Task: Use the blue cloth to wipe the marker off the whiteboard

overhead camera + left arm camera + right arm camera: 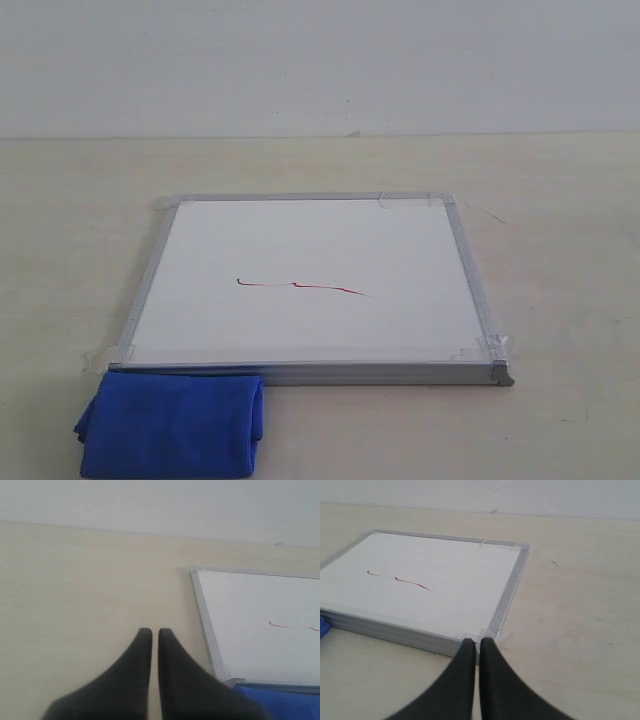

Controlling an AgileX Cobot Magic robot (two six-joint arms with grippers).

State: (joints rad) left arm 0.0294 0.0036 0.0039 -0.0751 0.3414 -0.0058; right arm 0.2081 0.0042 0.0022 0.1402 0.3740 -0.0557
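Task not begun. The marker (300,287) line is intact, mid-whiteboard (320,235). The blue cloth (170,425) lies folded on the table (560,300), against the board's near left corner, unheld.

Left gripper (155,631): jaws look closed, only a hairline slit showing; empty, raised above the table, held back on the near side.

Right gripper (479,641): jaws closed, empty, raised too, held back short of the board.

Remaining: grasp the cloth, wipe. The raised frame may snag the cloth. Bare table lies all round.
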